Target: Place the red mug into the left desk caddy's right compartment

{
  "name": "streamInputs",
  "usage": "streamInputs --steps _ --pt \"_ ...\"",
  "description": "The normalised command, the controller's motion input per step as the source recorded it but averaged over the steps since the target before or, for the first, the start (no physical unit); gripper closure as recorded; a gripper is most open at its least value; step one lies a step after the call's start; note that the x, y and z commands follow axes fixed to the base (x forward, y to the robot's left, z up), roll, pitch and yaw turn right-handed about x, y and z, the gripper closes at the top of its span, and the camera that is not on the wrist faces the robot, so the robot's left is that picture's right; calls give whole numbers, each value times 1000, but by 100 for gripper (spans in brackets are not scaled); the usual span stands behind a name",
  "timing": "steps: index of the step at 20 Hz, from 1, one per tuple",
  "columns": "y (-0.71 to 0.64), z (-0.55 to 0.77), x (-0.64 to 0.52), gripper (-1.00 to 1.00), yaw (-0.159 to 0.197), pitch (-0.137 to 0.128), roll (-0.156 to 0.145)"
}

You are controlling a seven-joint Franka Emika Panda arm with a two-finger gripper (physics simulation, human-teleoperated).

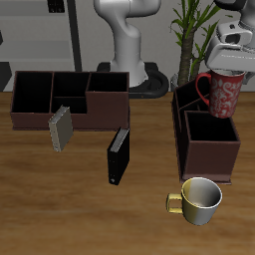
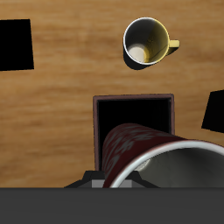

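The red mug (image 1: 225, 95) has a mottled white-and-red pattern and hangs in the air, held at its rim by my gripper (image 1: 228, 66), which is shut on it. It hovers above the left desk caddy (image 1: 180, 125), a narrow dark brown box seen end-on. The caddy's large square right compartment (image 1: 211, 145) lies directly below the mug. In the wrist view the mug (image 2: 140, 149) fills the foreground, with a dark square compartment (image 2: 133, 114) under and beyond it.
A white and yellow mug (image 1: 200, 199) stands near the table's front edge, in front of the caddy; it also shows in the wrist view (image 2: 146, 42). A wide brown caddy (image 1: 108, 105), a grey book (image 1: 61, 127) and a black book (image 1: 119, 154) stand across the table. A plant (image 1: 187, 35) rises behind.
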Motion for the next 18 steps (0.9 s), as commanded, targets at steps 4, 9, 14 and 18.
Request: streamInputs --steps 4,9,14,18 --pt "-15 -83 54 100 -1 7 -9" --pt "9 -167 121 100 -9 16 -17" --pt "-83 -167 127 100 0 14 -30" --pt "-71 -285 119 100 3 37 -20"
